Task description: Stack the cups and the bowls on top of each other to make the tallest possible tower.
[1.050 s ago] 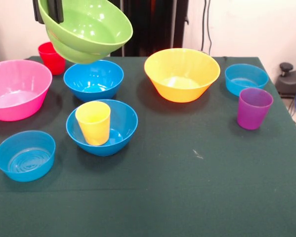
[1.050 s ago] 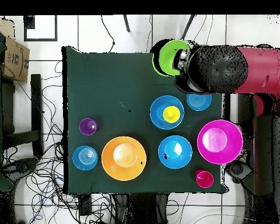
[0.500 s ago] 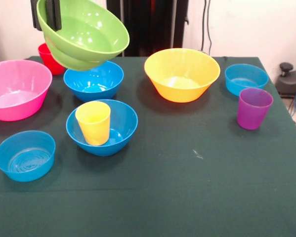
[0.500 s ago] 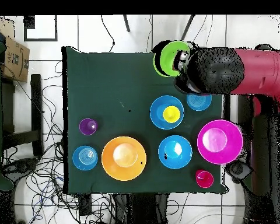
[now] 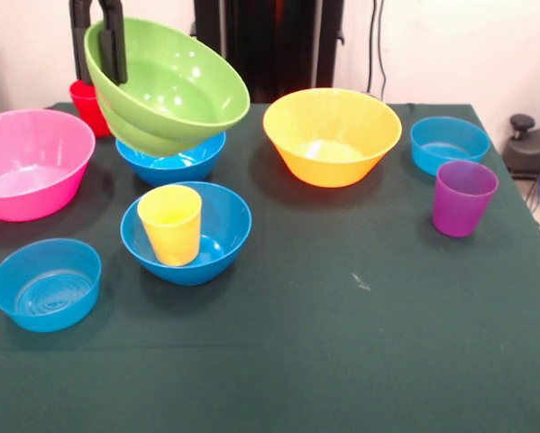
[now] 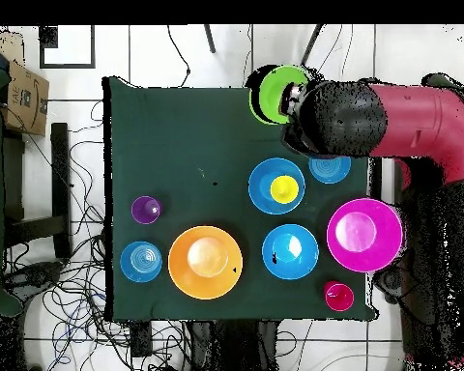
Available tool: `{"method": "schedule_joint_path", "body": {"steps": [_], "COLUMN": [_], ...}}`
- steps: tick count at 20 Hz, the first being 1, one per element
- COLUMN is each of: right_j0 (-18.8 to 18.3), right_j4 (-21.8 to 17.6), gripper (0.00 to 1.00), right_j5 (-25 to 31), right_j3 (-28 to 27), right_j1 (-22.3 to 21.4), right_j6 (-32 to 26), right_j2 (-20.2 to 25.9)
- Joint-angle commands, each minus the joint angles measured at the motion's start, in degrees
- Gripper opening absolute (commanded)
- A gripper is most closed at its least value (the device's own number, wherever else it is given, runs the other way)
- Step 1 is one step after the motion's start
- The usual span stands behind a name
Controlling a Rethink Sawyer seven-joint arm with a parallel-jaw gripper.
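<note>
From the front, your pink bowl [image 5: 31, 162] sits far left with a light-blue bowl [image 5: 46, 284] in front of it. The gripper [image 5: 99, 41] is clamped on the rim of the green bowl [image 5: 168, 86], holding it tilted in the air above bare table; the red cup [image 5: 87, 101] stands behind. Nearer you, the yellow cup [image 5: 170, 224] stands inside another blue bowl [image 5: 217, 233]. Rightward come the orange bowl [image 5: 332, 135], then the purple cup [image 5: 464, 198].
</note>
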Motion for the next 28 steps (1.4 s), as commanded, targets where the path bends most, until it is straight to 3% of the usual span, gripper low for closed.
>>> {"method": "schedule_joint_path", "body": {"steps": [1,28], "right_j0": [3.23,5.84], "right_j4": [-3.19,-2.29], "gripper": [0.00,0.00], "right_j5": [-2.69,-8.29], "right_j3": [6.21,6.78], "right_j1": [3.43,5.19], "right_j6": [2.31,2.35], "right_j2": [-4.85,-9.41]}}
